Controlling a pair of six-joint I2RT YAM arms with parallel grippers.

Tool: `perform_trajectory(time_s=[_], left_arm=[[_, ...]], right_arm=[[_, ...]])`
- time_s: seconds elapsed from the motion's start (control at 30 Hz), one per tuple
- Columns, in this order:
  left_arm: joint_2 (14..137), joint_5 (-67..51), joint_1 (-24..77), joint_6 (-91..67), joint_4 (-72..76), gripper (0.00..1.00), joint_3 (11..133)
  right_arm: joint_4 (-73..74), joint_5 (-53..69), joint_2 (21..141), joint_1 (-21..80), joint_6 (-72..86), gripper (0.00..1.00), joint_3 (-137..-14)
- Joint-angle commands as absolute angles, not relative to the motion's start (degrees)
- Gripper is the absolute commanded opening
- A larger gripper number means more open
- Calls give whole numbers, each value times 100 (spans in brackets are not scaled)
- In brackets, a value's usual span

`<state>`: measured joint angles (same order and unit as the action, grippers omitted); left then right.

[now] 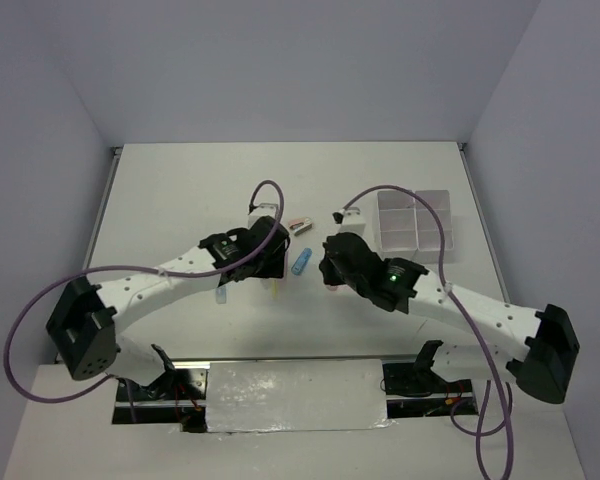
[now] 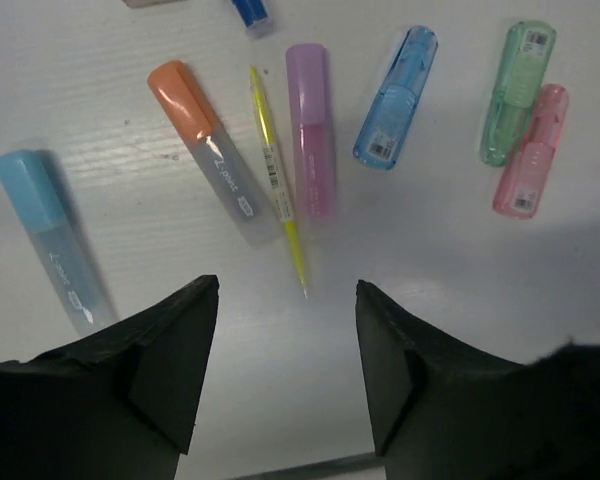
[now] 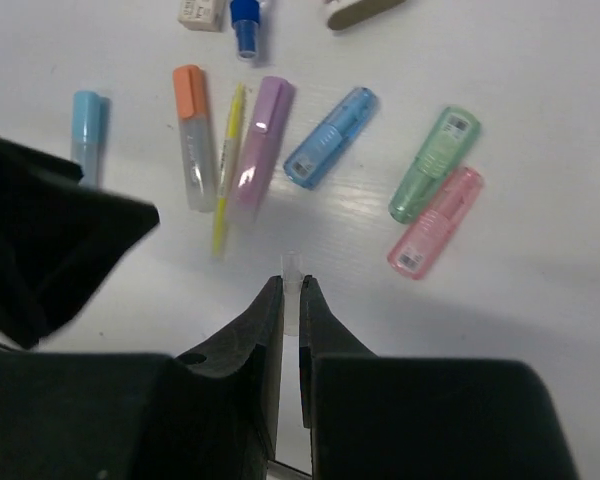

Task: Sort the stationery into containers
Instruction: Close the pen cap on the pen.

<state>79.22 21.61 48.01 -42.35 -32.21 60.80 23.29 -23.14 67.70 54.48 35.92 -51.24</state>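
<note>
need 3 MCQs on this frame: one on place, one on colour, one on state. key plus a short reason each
1. In the left wrist view, what lies between the orange-capped marker and the purple marker?
A) a yellow pen
B) a ruler
C) scissors

2. What colour is the marker lying against the pink marker?
A) red
B) green
C) black

3. The right pincer is:
A) wide open
B) shut on a thin pale stick
C) out of view

Key:
1 A, the pen lies in the gap between the two.
2 B, the green marker lies side by side with it.
3 B, its fingers pinch the stick, whose tip pokes out past them.
</note>
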Motion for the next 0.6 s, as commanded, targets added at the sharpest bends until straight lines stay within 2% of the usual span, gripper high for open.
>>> perform_trajectory(time_s=[0.0, 0.03, 0.23, 0.33, 0.57], left_arm=[[8445, 2574, 4816, -4701, -2979, 67, 6485], [8768, 2653, 4816, -4754, -3023, 56, 6565], [9895, 2926, 4746, -4913, -3208, 56, 7215], [10168, 3163, 4693, -5115, -3348, 51, 7304], [10468, 3050, 4544, -5168, -3164, 48, 7304]], right_arm=[[2724, -2575, 6033, 5432, 3797, 0, -4721], [2786, -2601, 5873, 5432, 3806, 0, -4581], [3049, -2672, 5256, 5432, 3788, 0, -4368], [3050, -2698, 5081, 5423, 3762, 0, -4272], [2786, -2575, 4983, 5432, 3700, 0, -4043]])
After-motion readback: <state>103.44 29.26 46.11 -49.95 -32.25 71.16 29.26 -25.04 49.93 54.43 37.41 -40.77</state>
